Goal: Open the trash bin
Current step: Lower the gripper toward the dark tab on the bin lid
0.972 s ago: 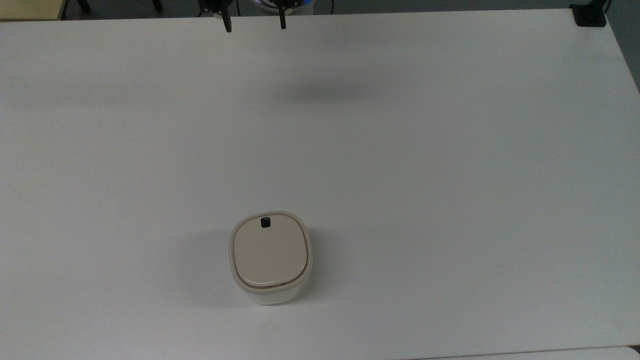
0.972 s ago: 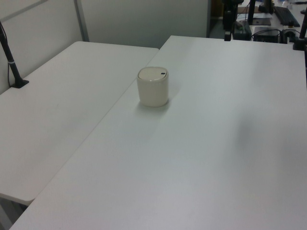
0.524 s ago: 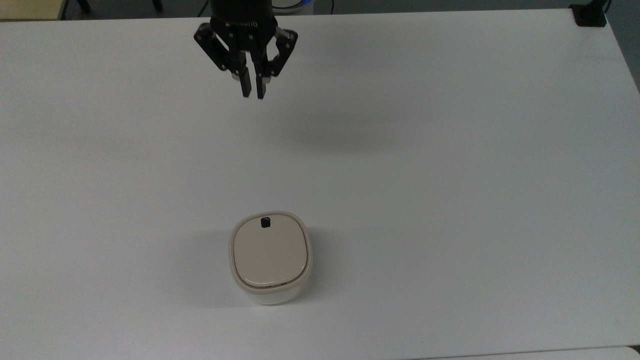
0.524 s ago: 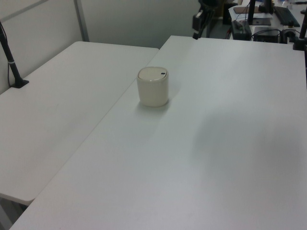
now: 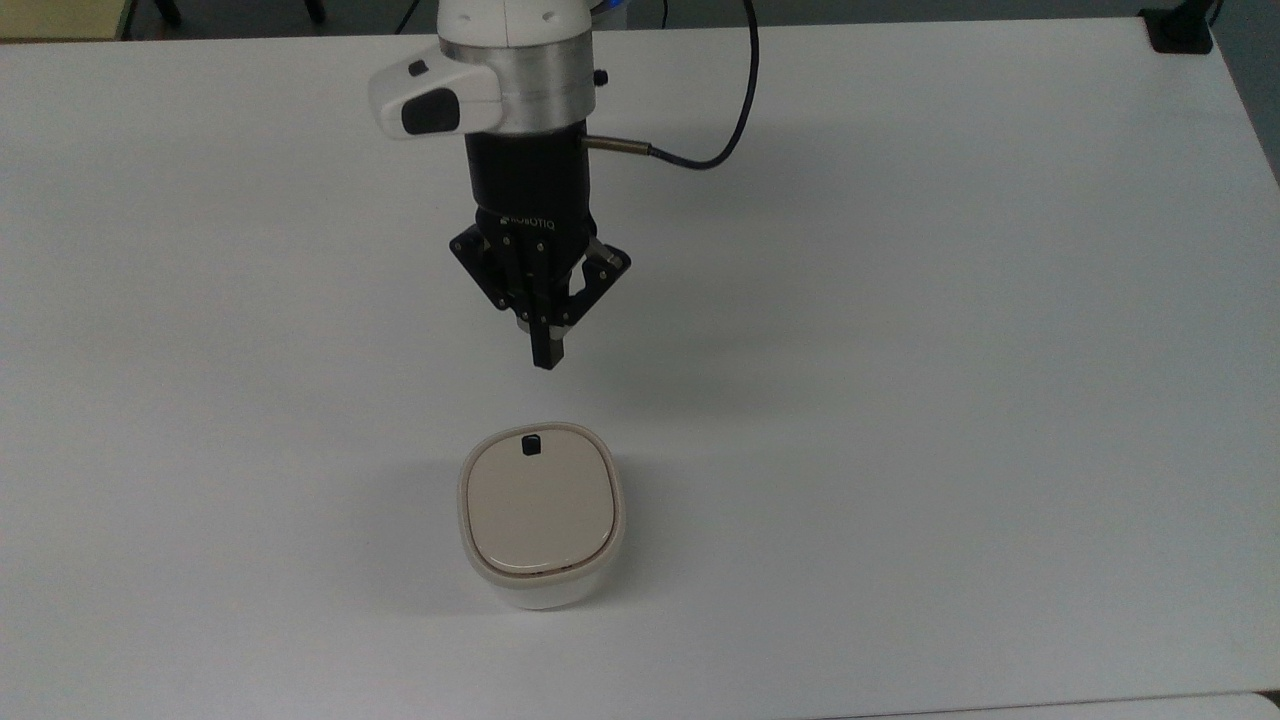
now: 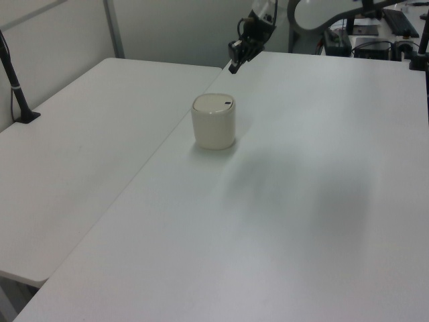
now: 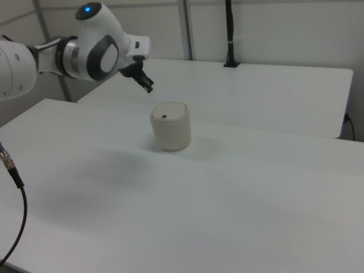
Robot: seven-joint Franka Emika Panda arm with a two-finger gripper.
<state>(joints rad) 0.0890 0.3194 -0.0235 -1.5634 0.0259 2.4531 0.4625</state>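
Advanced toward trash bin [image 5: 540, 515]: hand [image 5: 547, 362], fingers pressed together, empty; "ROBOTIQ" on body; lid down.

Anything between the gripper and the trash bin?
Nothing: in the top view, only bare white table separates the shut gripper from the trash bin.

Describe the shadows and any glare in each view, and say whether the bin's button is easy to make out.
Top view: soft arm shadow on the table right of the claw; the black button stands out sharply on the bin lid; no glare. Left view: broad diffuse shadow on the table; the button is a tiny dark speck. Right view: faint shadow at the right view's left; even lighting.
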